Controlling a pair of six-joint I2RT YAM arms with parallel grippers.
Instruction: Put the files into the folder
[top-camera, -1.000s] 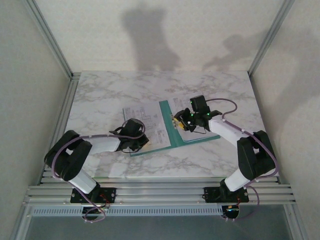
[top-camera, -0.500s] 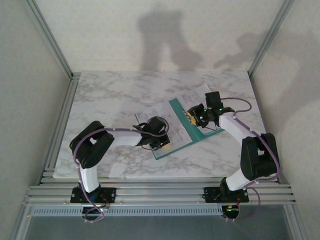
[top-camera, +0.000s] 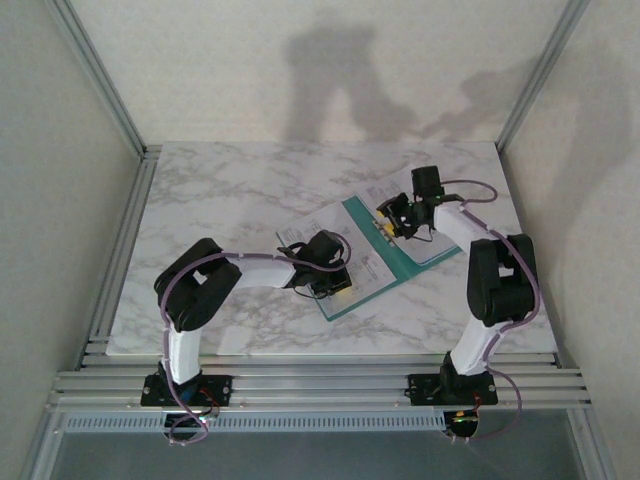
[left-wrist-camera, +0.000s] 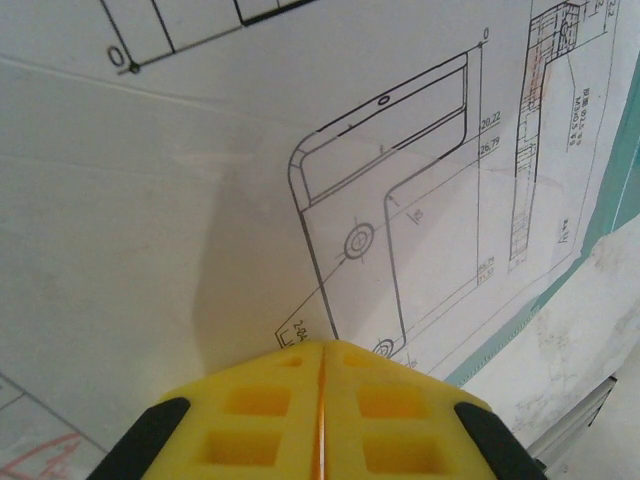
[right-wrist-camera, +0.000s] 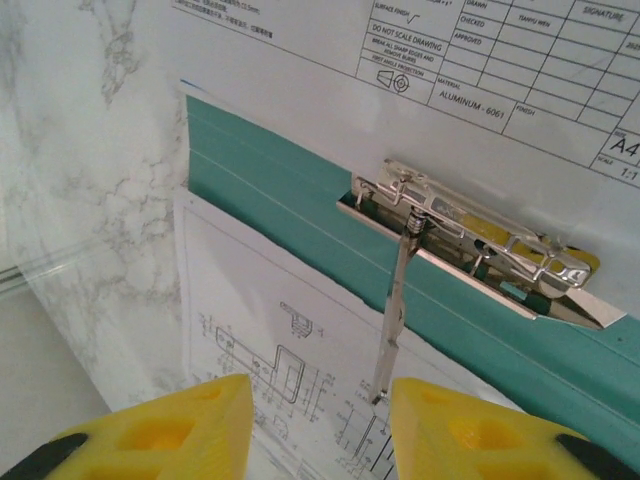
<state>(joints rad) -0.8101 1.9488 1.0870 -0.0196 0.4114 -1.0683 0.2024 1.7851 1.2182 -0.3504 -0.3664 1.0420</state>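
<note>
Jaws: left jaws together, yellow pads (left-wrist-camera: 250, 420) meeting at a seam w/ nothing between; right jaws apart, pads (right-wrist-camera: 170, 430) gripping nothing.
Left contact: tips down on the top sheet of the files (left-wrist-camera: 150, 200); prob. pressing it, but we can't confirm touch.
Right target: metal clip (right-wrist-camera: 470, 235) on the folder (right-wrist-camera: 300, 190); its thin lever (right-wrist-camera: 395, 310) lines up between the pads in the wrist view, and we see no touch.
Files: one drawing sheet lies on the teal card below the clip. Another, w/ title block, sits at the far edge by the clip; over or under the card, we can't tell.
Folder: flat on the tabletop (right-wrist-camera: 90, 150), centre-right, turned at an angle.
Step, our guess: hold paper w/ left, work the clip w/ right; sheets not yet secured.
Risk 1: closed left tips drag or crease the sheet if they push sideways, since thin paper slides easily on card.
Risk 2: right pads snag the lever or knock the clip and shift the whole folder.
Risk 3: the clip shuts beside a sheet, not on it.
Risk 4: the arms work near each other over one folder, so a wide swing could clash.
Edges: a thin teal margin shows past the sheet by the left tips, marble just beyond.
Room: open marble left and far side; the near edge and right wall are closer.
</note>
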